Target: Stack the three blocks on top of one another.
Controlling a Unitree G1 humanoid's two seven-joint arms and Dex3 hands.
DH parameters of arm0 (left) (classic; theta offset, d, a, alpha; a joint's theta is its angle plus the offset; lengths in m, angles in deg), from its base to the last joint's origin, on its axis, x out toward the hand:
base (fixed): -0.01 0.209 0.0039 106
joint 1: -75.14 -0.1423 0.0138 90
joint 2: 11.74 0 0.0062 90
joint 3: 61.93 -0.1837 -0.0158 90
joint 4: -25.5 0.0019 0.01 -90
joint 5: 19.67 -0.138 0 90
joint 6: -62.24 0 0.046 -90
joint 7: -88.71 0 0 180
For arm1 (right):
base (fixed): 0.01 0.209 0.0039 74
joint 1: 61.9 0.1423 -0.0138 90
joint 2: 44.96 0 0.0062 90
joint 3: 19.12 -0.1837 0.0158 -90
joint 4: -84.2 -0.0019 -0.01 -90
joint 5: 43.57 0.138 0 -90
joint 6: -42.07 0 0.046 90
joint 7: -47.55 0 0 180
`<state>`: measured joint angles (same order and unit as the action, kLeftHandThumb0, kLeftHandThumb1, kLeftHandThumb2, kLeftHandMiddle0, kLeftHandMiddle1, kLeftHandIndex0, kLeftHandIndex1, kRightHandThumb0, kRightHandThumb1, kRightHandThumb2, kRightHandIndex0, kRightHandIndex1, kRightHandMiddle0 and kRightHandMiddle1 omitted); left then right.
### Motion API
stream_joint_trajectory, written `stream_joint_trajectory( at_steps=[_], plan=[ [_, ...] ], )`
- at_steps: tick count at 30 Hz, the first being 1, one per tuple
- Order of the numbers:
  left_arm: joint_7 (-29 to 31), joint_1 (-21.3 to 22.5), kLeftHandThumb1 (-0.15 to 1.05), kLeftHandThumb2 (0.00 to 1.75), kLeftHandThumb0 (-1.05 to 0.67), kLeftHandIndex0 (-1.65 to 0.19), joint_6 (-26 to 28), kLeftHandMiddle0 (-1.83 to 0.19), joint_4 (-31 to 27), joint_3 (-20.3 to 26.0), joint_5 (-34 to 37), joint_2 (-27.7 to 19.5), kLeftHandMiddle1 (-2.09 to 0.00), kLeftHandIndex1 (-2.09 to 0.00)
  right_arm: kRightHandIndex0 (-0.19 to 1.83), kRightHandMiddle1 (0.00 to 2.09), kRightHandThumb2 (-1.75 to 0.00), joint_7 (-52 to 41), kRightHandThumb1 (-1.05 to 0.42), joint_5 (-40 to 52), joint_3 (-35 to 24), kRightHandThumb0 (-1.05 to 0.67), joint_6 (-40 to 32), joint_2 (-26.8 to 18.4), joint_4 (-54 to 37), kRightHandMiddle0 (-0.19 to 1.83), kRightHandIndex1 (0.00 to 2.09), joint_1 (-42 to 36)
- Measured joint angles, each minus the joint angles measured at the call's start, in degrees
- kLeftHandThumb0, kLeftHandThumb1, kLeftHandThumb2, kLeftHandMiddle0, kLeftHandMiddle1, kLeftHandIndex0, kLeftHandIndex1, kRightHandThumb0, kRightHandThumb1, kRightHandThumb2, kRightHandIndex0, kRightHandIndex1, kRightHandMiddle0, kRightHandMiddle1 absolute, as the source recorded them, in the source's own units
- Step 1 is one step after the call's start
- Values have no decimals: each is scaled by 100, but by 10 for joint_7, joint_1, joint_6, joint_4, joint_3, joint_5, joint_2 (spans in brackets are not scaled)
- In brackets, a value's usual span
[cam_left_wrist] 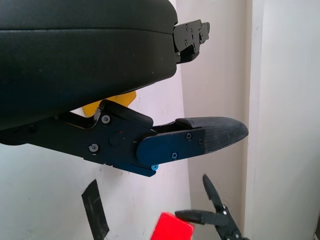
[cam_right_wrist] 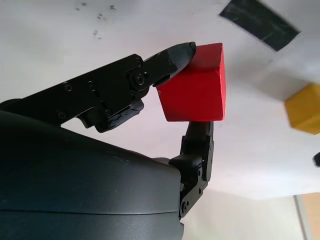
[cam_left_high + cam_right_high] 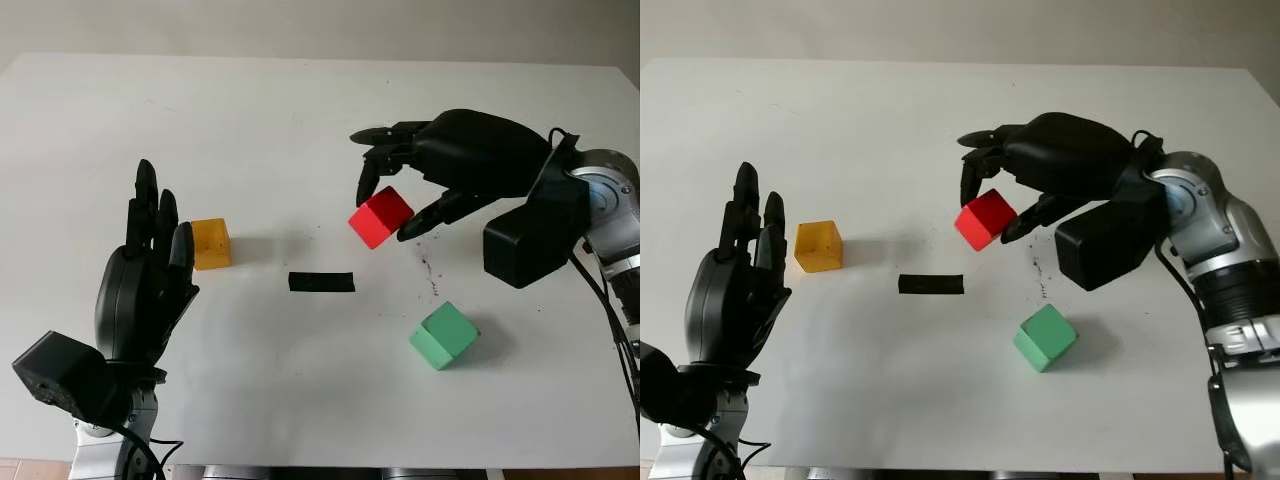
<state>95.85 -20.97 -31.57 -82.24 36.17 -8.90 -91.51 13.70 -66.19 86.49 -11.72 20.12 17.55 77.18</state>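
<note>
My right hand (image 3: 390, 205) is shut on the red block (image 3: 380, 217), pinching it between thumb and fingers well above the table, right of centre. In the right wrist view the red block (image 2: 196, 85) sits tilted between the fingertips (image 2: 177, 54). The yellow block (image 3: 211, 243) rests on the table to the left. The green block (image 3: 444, 335) lies tilted at the front right. My left hand (image 3: 150, 250) is open, held upright at the front left, just beside the yellow block.
A strip of black tape (image 3: 321, 282) lies on the white table (image 3: 300, 120) between the yellow and red blocks. Small dark specks (image 3: 431, 272) mark the surface near the red block. The table's far edge runs along the back.
</note>
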Motion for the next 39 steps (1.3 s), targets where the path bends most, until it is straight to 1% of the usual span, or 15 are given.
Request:
stream_joint_trajectory(
  at_steps=[2,5,13,17,28,33,39],
  plan=[
    [-4,-4,105,55,-71,19,3,17,-5,-5,-1,4,-6,-3,23,125,-5,-29,-91,8,5,-40,-15,9,-16,50,5,0],
    [-11,-6,105,56,-69,18,3,16,-10,-9,-10,8,-6,-4,23,128,-5,-64,-91,16,17,-41,-18,20,-27,50,5,0],
    [-21,-8,105,57,-70,18,-2,15,-10,-16,-18,20,-6,-5,22,127,-5,-114,-92,23,33,-40,-24,45,-23,48,5,19],
    [-25,-11,105,56,-70,18,0,15,-12,-25,-22,27,-5,-5,21,132,-5,-113,-91,11,52,-42,9,67,20,47,5,41],
    [-38,-15,105,54,-71,18,2,15,-14,-25,-23,36,-5,-5,20,141,-6,-78,-94,-35,86,-41,75,109,126,39,5,85],
    [-42,-17,105,54,-71,17,2,14,-15,-25,-28,36,-6,-5,19,145,-6,-60,-94,-51,96,-41,90,128,156,37,4,95],
    [-42,-18,105,55,-71,17,2,13,-15,-25,-30,36,-6,-6,17,151,-6,-47,-95,-62,100,-42,98,135,172,35,4,101]
  ],
)
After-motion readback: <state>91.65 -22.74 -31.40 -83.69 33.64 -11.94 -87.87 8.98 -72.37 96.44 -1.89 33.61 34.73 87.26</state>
